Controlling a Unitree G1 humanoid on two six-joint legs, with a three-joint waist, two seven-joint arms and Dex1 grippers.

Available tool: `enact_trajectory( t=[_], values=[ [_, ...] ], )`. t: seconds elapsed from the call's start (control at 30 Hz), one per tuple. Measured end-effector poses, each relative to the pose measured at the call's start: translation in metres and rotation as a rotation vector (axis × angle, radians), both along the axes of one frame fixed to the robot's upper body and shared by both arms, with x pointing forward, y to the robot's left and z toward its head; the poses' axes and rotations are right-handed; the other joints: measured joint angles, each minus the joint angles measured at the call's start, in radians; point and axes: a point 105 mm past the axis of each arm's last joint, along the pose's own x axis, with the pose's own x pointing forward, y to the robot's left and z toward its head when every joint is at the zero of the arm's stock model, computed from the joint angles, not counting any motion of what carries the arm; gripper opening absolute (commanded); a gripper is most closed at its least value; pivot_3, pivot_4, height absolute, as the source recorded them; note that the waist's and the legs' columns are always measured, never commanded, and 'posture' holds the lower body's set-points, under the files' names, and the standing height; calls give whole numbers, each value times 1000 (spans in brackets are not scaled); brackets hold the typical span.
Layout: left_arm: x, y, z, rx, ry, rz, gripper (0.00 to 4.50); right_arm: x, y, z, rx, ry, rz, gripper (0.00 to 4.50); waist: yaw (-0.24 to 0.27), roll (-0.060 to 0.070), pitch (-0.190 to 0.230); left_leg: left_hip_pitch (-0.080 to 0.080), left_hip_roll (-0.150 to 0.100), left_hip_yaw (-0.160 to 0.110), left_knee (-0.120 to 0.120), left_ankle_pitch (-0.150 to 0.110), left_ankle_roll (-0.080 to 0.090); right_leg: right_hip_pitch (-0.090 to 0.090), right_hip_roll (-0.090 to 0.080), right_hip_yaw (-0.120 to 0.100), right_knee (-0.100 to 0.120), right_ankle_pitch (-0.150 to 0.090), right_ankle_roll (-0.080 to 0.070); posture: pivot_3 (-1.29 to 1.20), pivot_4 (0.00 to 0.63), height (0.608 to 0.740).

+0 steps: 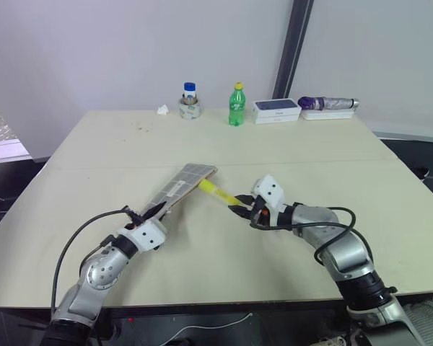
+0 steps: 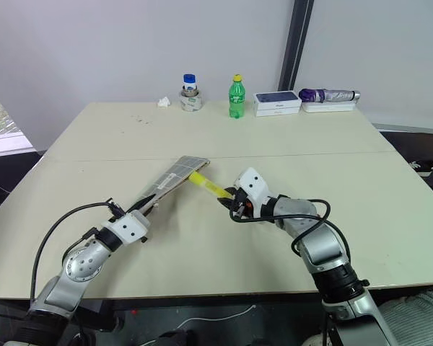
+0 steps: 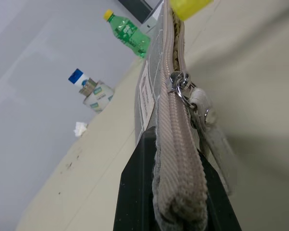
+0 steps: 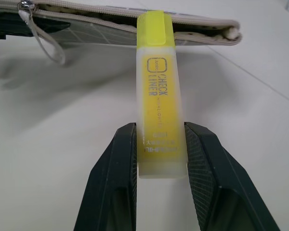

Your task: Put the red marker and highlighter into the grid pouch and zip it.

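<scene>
Highlighter (image 1: 215,189) is clamped by its rear end in the right tool (image 1: 239,207), cap end at the open mouth of the grid pouch (image 1: 182,185). Head views: left tool (image 1: 146,214) is closed on the pouch's near end, holding it raised off the worktop (image 1: 94,151) and angled away. Far edge of worktop: green soda bottle (image 1: 236,105), blue-capped jar (image 1: 190,101), white box (image 1: 276,109), folded purple umbrella (image 1: 326,104).

Left wrist view: fingers (image 3: 135,192) pinch the pouch's zipper edge; zipper pull (image 3: 182,86) sits partway along, yellow cap at the far end.

Right wrist view: both pads (image 4: 123,159) press the highlighter barrel; cap touches the pouch's open edge.
</scene>
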Motion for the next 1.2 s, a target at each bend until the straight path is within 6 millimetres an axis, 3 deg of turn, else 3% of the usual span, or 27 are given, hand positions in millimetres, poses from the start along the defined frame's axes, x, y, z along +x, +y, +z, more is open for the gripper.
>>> enact_trajectory(
  t=[0.33,0.67,0.97,1.2],
  values=[
    [-3,-17,-2,157,-4,-86,0,1,17,-3,-123,-91,90,857,0,0,0,0,0,0,0,0,0,0,0,0,0,0,0,0,150,740],
    [-12,-33,11,464,-60,-309,0,10,18,3,-520,-362,268,857,-3,0,0,0,-1,1,0,0,0,-1,1,0,0,0,0,0,150,740],
    [-23,-40,16,393,-6,-418,0,1,31,-2,-562,-492,402,857,-1,0,0,0,0,1,1,0,-1,-1,1,0,0,0,0,0,150,740],
    [-28,-40,13,378,21,-450,0,-1,29,-8,-587,-571,466,857,-1,0,0,0,0,1,1,0,-1,-1,1,0,0,0,0,0,150,740]
  ],
)
